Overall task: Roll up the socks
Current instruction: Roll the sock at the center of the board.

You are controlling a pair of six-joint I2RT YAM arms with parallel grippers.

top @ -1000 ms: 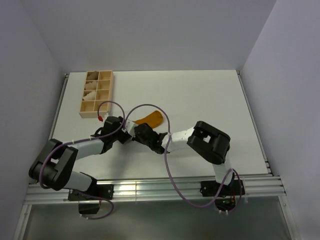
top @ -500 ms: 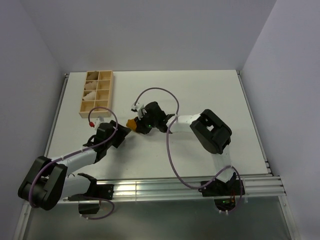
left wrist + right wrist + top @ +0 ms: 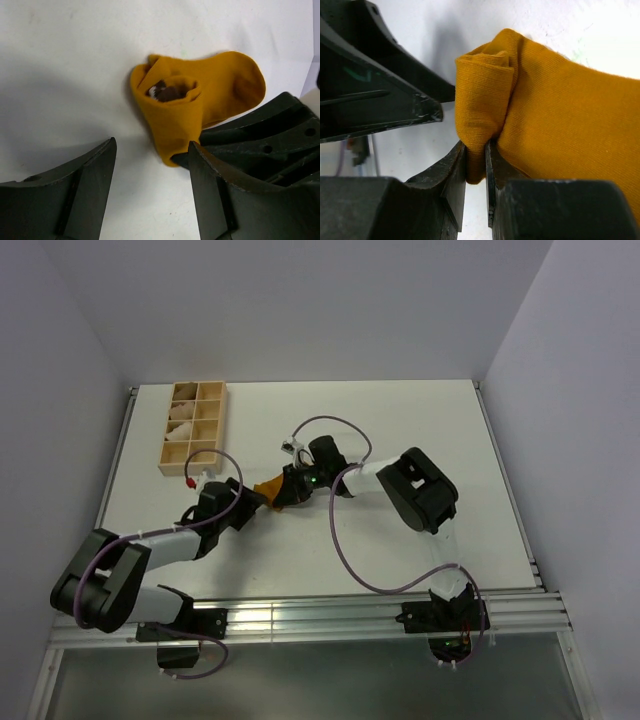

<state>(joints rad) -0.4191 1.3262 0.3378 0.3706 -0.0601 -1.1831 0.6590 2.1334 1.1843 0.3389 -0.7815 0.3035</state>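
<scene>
Left fingers point(image 3: 75, 200) nearer socks point(image 3: 210, 95), table point(image 3: 400, 420) edges distant

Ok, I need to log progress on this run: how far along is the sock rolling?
Done: the cuff end of the sock is already wound into a roll, with the brown cuff showing at its core. In hand: the right gripper pinches the roll's edge, and the left gripper is open, close by, not touching. Left: the toe end lies flat and unrolled on the table.
</scene>
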